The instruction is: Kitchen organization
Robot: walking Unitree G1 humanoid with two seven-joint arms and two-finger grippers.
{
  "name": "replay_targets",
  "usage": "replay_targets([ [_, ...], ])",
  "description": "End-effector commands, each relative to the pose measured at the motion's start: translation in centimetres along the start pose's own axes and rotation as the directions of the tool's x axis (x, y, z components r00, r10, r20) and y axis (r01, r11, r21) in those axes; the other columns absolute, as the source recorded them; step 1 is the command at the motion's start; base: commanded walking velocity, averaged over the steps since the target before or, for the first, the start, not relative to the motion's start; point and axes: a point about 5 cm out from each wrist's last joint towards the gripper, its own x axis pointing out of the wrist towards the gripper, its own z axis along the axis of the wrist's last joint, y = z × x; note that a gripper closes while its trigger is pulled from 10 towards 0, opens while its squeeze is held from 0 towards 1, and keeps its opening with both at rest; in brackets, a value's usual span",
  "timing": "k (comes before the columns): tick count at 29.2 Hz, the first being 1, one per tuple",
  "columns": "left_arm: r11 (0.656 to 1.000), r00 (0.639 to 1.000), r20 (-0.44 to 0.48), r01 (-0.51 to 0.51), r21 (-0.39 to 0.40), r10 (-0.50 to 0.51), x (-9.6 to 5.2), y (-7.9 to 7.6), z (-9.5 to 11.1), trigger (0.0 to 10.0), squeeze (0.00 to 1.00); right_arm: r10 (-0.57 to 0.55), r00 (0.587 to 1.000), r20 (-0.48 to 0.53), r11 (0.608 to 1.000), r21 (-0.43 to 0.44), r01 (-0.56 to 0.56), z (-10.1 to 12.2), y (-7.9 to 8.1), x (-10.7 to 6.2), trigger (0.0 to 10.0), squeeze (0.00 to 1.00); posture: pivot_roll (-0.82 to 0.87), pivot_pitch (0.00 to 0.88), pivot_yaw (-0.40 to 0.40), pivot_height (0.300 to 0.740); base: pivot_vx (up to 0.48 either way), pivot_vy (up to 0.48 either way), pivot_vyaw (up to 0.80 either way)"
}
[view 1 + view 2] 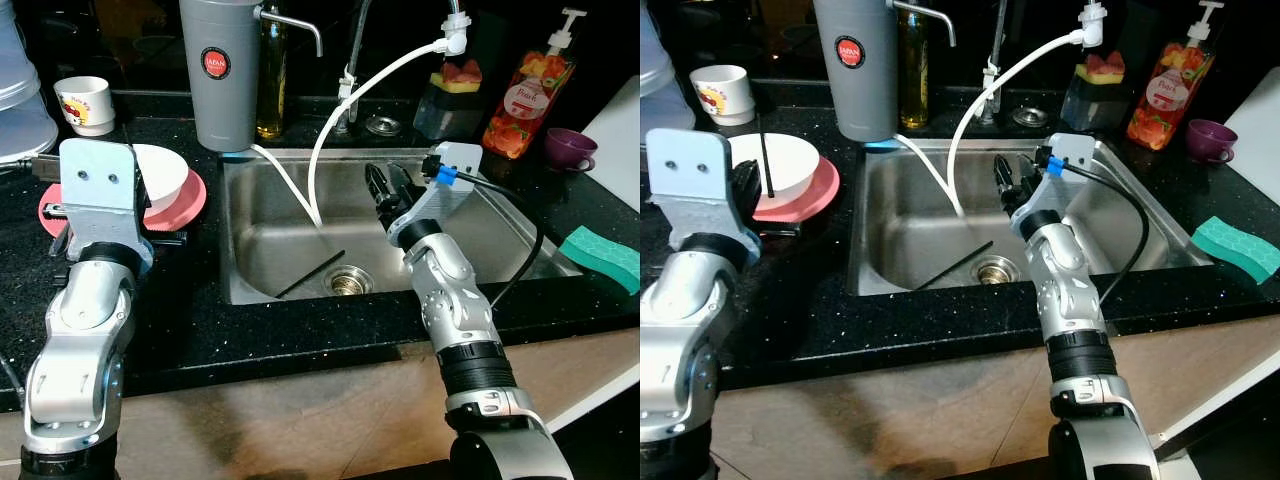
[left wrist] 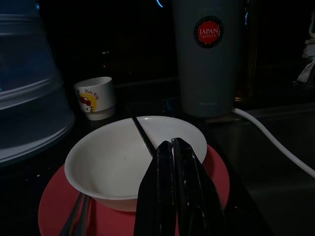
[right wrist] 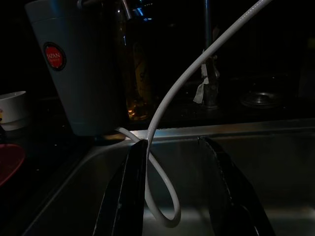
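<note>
The left gripper [image 2: 172,147] pinches one thin black chopstick [image 2: 142,133] over the white bowl [image 2: 113,162] to drop it in, while the right gripper [image 3: 177,162] waits wide open above the sink [image 1: 260,240], where another chopstick [image 1: 310,273] lies below.

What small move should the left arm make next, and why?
Probably move the empty left tool away from the bowl, as the black chopstick already rests there. Its fingers are shut on nothing, and the stick's far end sticks out past the far rim of the white bowl on the pink plate. A second chopstick waits in the sink, near the open right tool.
</note>
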Motion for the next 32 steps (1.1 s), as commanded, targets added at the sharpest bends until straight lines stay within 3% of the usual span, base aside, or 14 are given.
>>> replay_targets([
  [1,1.0,1.0,-0.022,0.012,-0.006,-0.012,-0.11,-0.22,-0.32,10.0,0.0,-0.012,1.0,-0.028,1.0,0.007,0.012,-0.62,-0.37,-0.39,10.0,0.0,0.02,0.071,-0.051,0.74,0.0,0.33,0.0],
  [19,1.0,0.999,-0.051,0.015,-0.022,-0.016,-0.22,-0.21,-0.5,10.0,0.0,-0.008,1.0,-0.029,1.0,0.012,0.008,-0.61,-0.33,-0.45,10.0,0.0,0.02,0.074,-0.051,0.74,0.0,0.399,0.0],
  [32,1.0,0.995,-0.096,0.02,0.006,-0.019,-0.48,-0.09,-0.79,10.0,0.0,-0.004,1.0,-0.028,1.0,0.023,0.005,-0.71,-0.2,-0.59,10.0,0.0,0.02,0.07,-0.049,0.74,0.0,-0.385,0.0],
])
